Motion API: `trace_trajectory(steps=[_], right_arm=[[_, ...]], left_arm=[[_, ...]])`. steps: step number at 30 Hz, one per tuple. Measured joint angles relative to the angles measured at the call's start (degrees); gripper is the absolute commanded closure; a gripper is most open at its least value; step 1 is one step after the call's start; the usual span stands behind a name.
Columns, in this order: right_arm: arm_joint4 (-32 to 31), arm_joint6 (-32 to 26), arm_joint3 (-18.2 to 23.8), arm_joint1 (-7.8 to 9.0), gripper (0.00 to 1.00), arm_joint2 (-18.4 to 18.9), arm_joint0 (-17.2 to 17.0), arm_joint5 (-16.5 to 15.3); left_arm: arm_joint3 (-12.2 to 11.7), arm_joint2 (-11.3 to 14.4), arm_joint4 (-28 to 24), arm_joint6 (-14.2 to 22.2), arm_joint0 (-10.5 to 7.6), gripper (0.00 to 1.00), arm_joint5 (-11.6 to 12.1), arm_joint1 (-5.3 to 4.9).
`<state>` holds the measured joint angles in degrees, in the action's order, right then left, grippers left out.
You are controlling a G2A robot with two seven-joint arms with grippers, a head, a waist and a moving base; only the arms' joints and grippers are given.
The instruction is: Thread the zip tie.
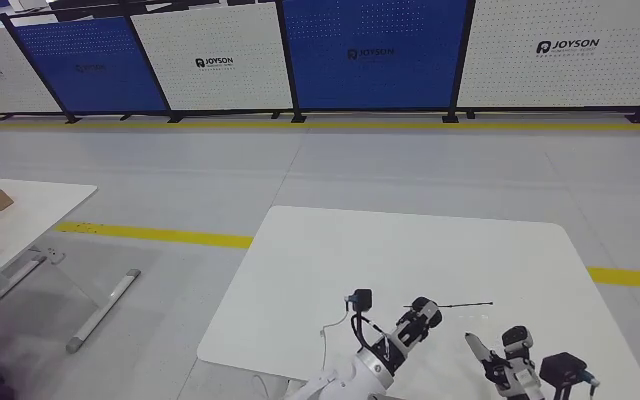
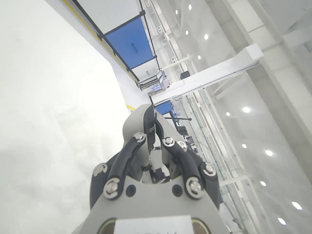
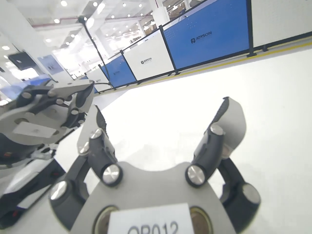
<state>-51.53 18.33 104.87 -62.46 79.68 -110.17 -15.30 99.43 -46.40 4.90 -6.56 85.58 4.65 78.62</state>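
The left hand [image 2: 153,110] is pressed shut on a long, thin black plastic zip tie [image 2: 155,120], with the strap pinched between its two grey fingers with black pads. In the top view this hand [image 1: 424,314] sits over the near part of the white rectangular surface [image 1: 400,250], and the zip tie [image 1: 455,304] runs straight out from it toward the right edge, lying roughly parallel to the near edge. A faint bright reflection lies just beside the strap on the surface. From the right wrist view the strap [image 3: 91,40] stands out from the left hand [image 3: 90,83] with a small block-shaped head at its free end.

The right hand [image 3: 162,108] is spread wide and holds nothing, its fingers well apart over bare surface. In the top view it [image 1: 495,348] is near the near right corner, beside the left hand and nearer the edge than the strap.

Beyond the far edge a yellow floor line [image 1: 150,234] crosses the grey floor, and blue and white partition panels [image 1: 375,55] stand in a row behind it.
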Motion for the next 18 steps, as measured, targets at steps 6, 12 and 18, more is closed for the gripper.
trace_trajectory(steps=[6,12,18], right_arm=[[-2.43,0.69,0.41,-0.06,0.0,0.39,-0.5,1.68],[0.24,-2.27,-0.12,-0.05,0.0,-0.31,0.28,-1.09],[7.15,-15.05,-0.62,0.33,0.0,-0.72,3.78,-4.23]], left_arm=[[0.01,-0.43,-2.04,1.38,-0.31,1.0,-0.46,-0.01],[0.05,-0.32,-2.53,1.74,-0.28,1.0,-0.45,0.01],[-0.18,-0.05,-7.95,5.36,-1.34,1.0,-1.09,0.29]])
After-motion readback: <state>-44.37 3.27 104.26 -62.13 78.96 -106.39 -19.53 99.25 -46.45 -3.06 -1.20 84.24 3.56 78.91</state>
